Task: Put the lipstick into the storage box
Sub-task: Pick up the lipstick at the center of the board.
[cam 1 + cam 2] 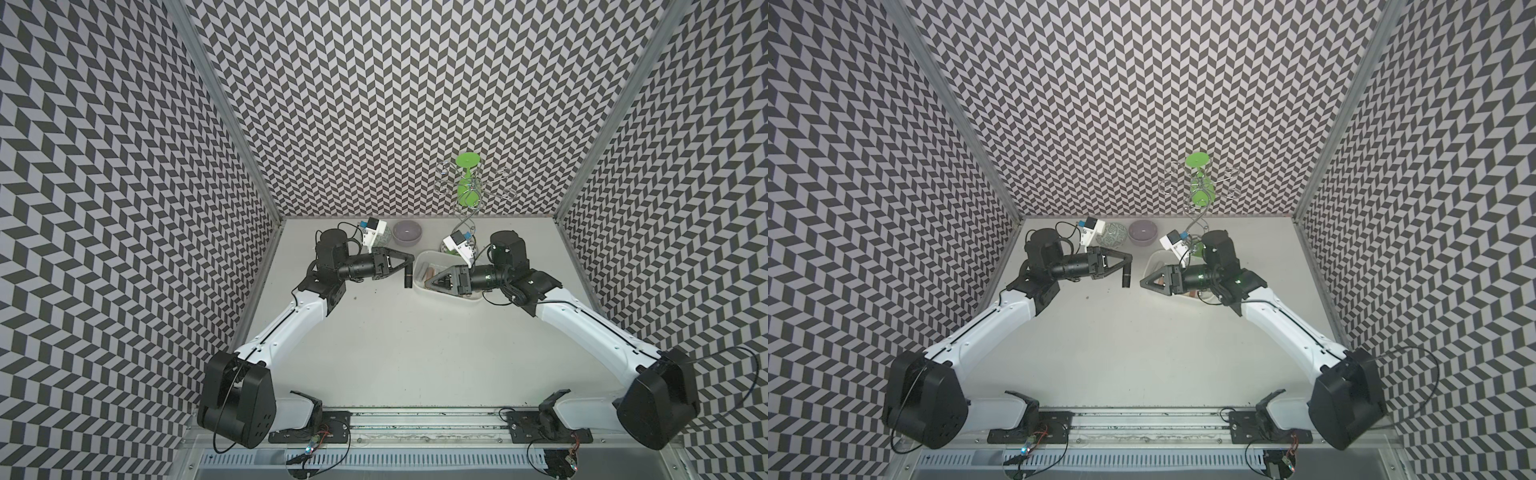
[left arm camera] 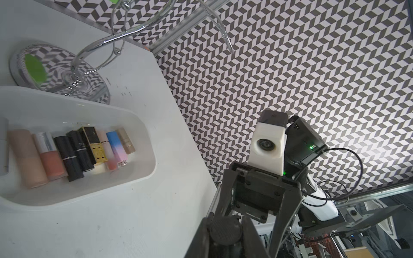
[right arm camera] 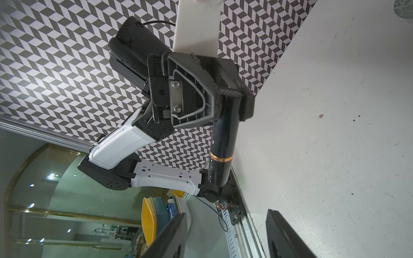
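A black lipstick point(image 1: 408, 278) point(image 1: 1126, 278) with a gold band point(image 3: 220, 159) hangs upright above the table, just left of the storage box. My left gripper point(image 1: 411, 262) point(image 1: 1128, 259) point(image 3: 230, 96) is shut on its top end; its round cap point(image 2: 225, 231) shows between the jaws. The storage box point(image 1: 420, 268) point(image 1: 1152, 258) point(image 2: 136, 116) is a white shallow tub holding several other lipsticks point(image 2: 73, 154). Over the box's near left part, my right gripper point(image 1: 428, 284) point(image 1: 1143, 281) point(image 3: 228, 236) points at the held lipstick, open, with nothing between its fingers.
A lilac bowl point(image 1: 407, 232) point(image 1: 1142, 231) and a green-patterned bowl point(image 1: 1111, 235) stand at the back wall. Behind the box rises a chrome wire stand point(image 1: 467, 195) with a green piece, on a mirrored round base point(image 2: 60, 73). Patterned walls close in three sides.
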Motion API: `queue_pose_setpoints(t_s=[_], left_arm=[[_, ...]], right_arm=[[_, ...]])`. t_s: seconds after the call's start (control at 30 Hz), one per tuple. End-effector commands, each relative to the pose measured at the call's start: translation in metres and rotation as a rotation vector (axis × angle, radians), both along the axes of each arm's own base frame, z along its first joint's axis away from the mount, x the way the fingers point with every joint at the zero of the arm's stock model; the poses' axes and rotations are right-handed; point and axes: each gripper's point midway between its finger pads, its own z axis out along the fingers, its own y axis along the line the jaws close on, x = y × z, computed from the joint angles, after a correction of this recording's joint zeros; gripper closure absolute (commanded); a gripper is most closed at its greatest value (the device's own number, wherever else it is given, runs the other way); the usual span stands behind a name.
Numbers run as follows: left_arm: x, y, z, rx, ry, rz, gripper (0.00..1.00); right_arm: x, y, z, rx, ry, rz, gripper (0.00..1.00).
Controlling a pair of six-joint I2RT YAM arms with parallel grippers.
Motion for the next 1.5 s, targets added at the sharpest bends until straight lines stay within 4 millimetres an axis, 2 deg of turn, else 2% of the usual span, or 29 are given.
queue_pose_setpoints(t_s=[0.0, 0.2, 0.57, 0.77, 1.07, 1.2, 1.4, 1.43, 1.47], left_arm=[[-0.010, -0.003, 0.014, -0.033, -0.038, -0.033, 0.78], [-0.012, -0.003, 0.017, -0.035, -0.043, -0.036, 0.78], [-0.015, -0.005, 0.020, -0.037, -0.053, -0.045, 0.78], [-0.015, -0.005, 0.019, -0.036, -0.050, -0.046, 0.78], [-0.014, -0.005, 0.018, -0.034, -0.051, -0.050, 0.77], [-0.014, -0.006, 0.019, -0.034, -0.051, -0.054, 0.78], [-0.015, -0.006, 0.017, -0.029, -0.050, -0.057, 0.77], [-0.014, -0.006, 0.016, -0.027, -0.048, -0.054, 0.75], [-0.014, -0.006, 0.016, -0.025, -0.048, -0.053, 0.69]], right_arm=[[0.003, 0.010, 0.027, 0.061, -0.086, 0.014, 0.39], [0.002, 0.022, 0.036, 0.085, -0.102, 0.029, 0.39], [0.010, 0.038, 0.028, 0.060, -0.085, 0.026, 0.39], [0.017, 0.043, 0.031, 0.060, -0.092, 0.012, 0.41], [0.024, 0.049, 0.034, 0.074, -0.085, -0.001, 0.57], [0.027, 0.052, 0.033, 0.077, -0.075, -0.005, 0.70], [0.028, 0.056, 0.033, 0.084, -0.068, -0.006, 0.84], [0.028, 0.056, 0.033, 0.083, -0.068, -0.008, 0.85], [0.028, 0.056, 0.034, 0.084, -0.068, -0.007, 0.85]])
